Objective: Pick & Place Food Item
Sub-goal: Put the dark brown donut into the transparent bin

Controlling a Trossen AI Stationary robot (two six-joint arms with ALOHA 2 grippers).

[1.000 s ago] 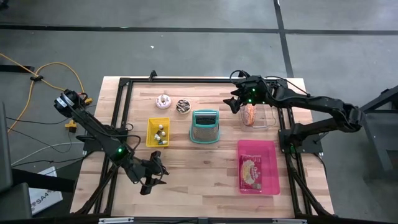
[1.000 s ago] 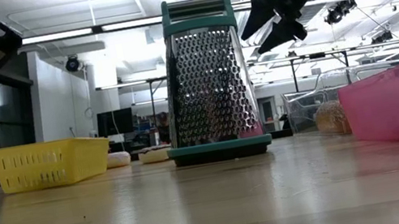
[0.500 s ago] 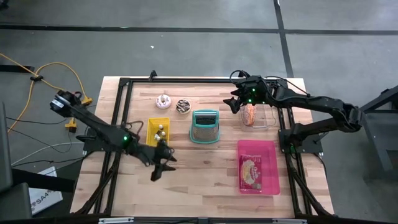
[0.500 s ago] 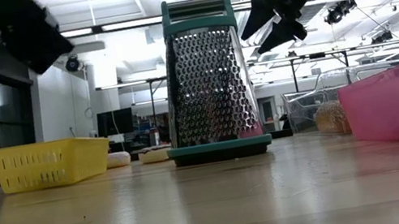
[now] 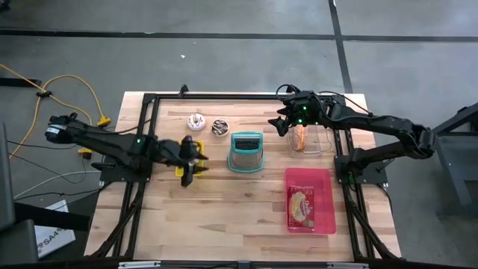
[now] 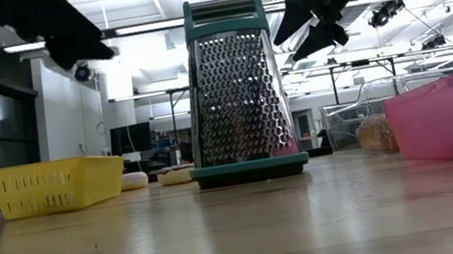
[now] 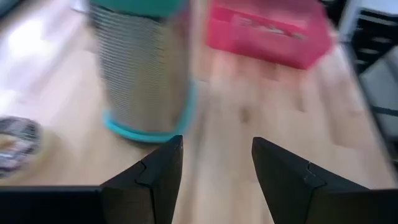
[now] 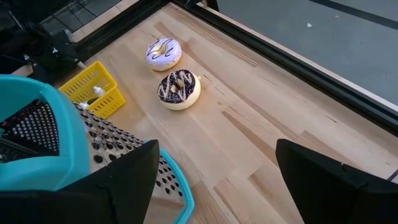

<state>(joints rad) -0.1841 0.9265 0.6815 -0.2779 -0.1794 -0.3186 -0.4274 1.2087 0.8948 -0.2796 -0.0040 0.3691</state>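
2 iced donuts, a white one and a chocolate one, lie on the worktop beyond the grater. They look light, soft and crumbly; pinch gently across the ring. The left end effector, released, hovers over the yellow basket; the right end effector hangs released.

Text check, taken from my table.

- One marking reads in part. Off the table's near left corner, on the floor, lies a white box with dark print. From overhead I make out "SA4"; the characters after that are too small to tell.
- In the pink bin on the table's right side lies a packet with a yellow printed face. The print is there, but I can't read a word of it.
- Nothing else shows legible lettering, numbers or signs.
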